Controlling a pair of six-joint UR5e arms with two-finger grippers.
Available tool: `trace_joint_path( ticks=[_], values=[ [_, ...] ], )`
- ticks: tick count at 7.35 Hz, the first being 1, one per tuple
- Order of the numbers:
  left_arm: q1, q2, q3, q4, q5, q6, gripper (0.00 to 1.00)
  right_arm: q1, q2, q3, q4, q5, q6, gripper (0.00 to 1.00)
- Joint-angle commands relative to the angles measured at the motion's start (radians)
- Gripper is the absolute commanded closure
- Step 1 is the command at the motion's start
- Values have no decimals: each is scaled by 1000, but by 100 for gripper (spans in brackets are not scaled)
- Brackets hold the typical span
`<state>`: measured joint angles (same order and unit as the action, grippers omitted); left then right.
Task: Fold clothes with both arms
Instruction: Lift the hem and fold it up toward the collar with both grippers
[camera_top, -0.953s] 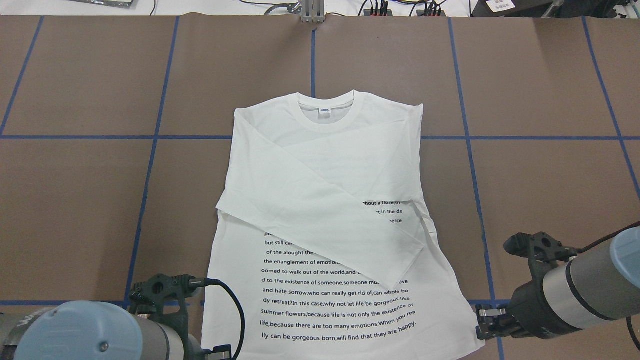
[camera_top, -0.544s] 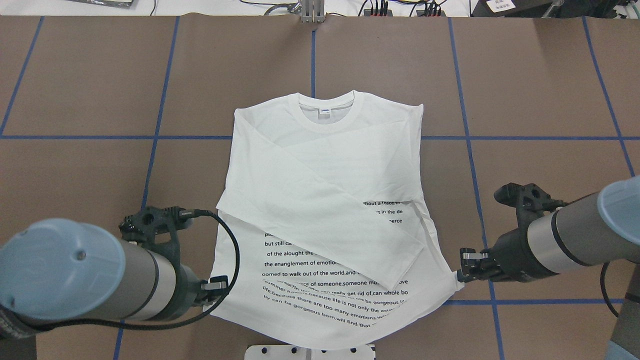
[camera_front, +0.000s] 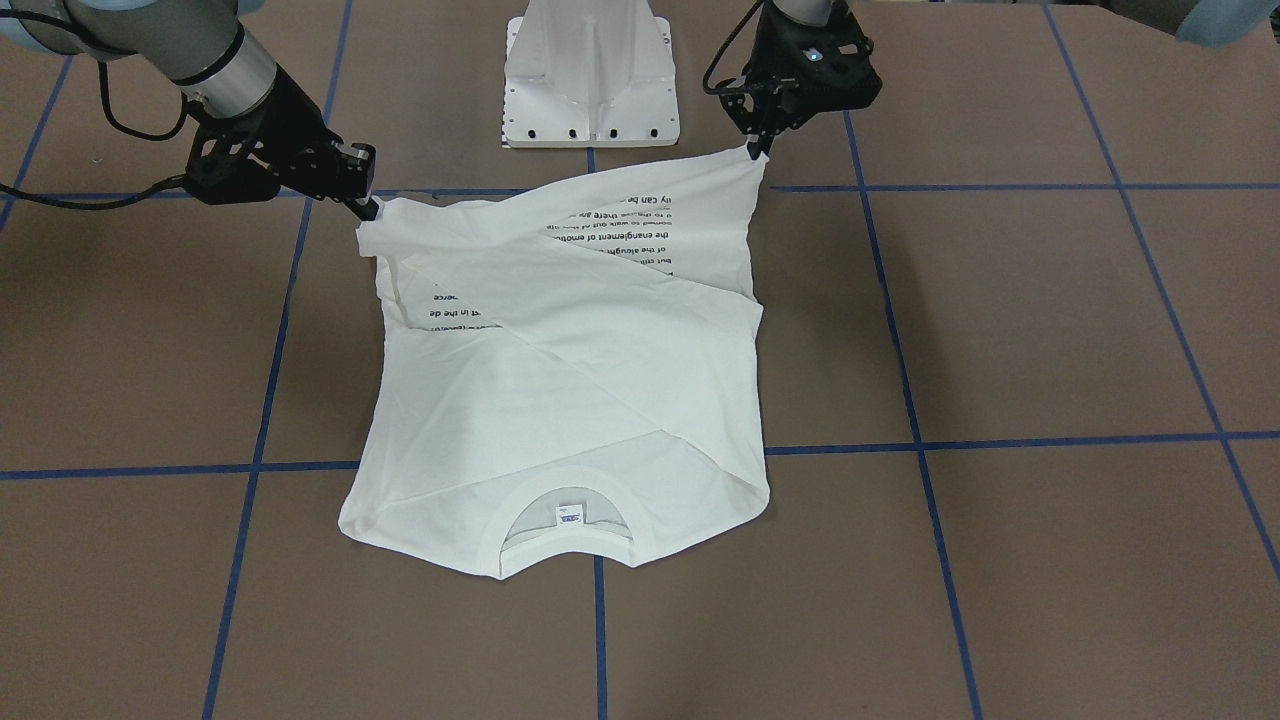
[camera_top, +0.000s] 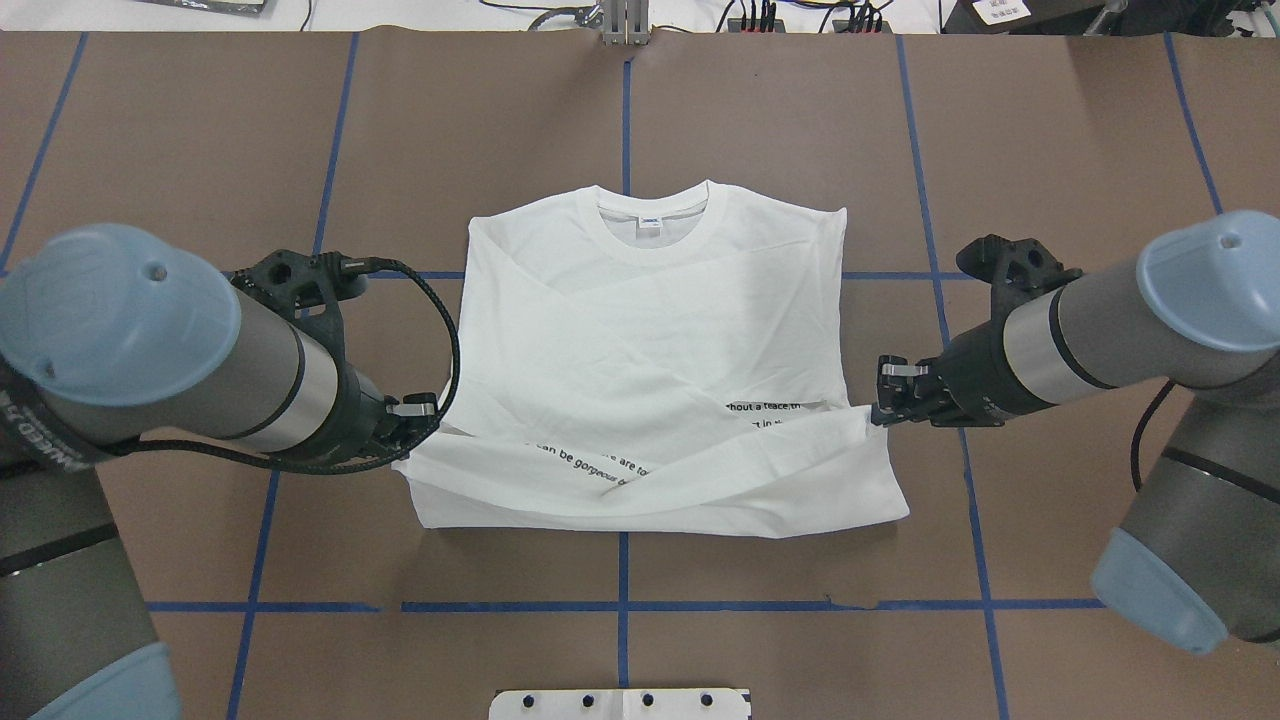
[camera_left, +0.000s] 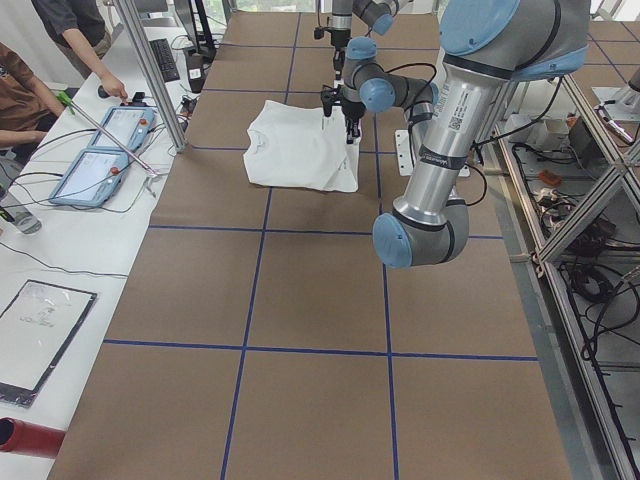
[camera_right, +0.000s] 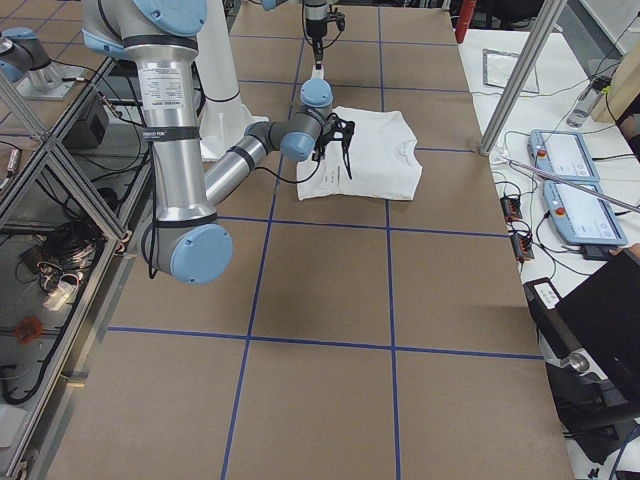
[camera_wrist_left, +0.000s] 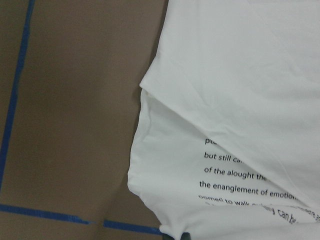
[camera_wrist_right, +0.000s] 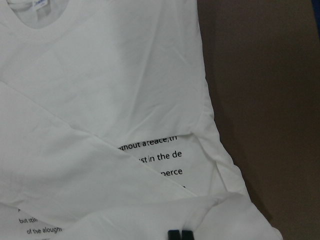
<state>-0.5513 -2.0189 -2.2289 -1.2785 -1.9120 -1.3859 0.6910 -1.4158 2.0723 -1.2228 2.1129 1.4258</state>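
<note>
The white long-sleeved T-shirt (camera_top: 650, 320) lies on the brown table with its collar and label (camera_top: 650, 221) away from the robot and both sleeves folded across the chest. My left gripper (camera_top: 425, 420) is shut on the shirt's left hem corner. My right gripper (camera_top: 880, 405) is shut on the right hem corner. Both hold the hem raised over the printed text, so the lower part doubles over. In the front-facing view the left gripper (camera_front: 752, 150) and the right gripper (camera_front: 370, 208) pull the hem taut. The wrist views show the shirt (camera_wrist_left: 240, 100) (camera_wrist_right: 100, 100) below.
The white metal pedestal base (camera_front: 590, 80) stands at the robot's edge of the table, just behind the shirt. Blue tape lines (camera_top: 940, 300) cross the brown table top. Operators and tablets (camera_left: 110, 130) are beyond the far edge.
Both grippers moved away from the robot toward the collar, carrying the hem corners. The lower text block has folded over and is mostly hidden.
</note>
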Motion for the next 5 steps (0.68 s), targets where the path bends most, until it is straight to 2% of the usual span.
trace_joint_path(
  ticks=[1,3,5],
  values=[
    [-102,-29,92,-43,-28,56,100,71,75,-79,-7,-4,-89,100],
    [-136,-49,188,-151,-53,56,100,126,194,-202,-14,-4,-125,100],
    [-172,-113,312,-198,-53,56,100,172,251,-292,-14,-4,-213,100]
  ],
)
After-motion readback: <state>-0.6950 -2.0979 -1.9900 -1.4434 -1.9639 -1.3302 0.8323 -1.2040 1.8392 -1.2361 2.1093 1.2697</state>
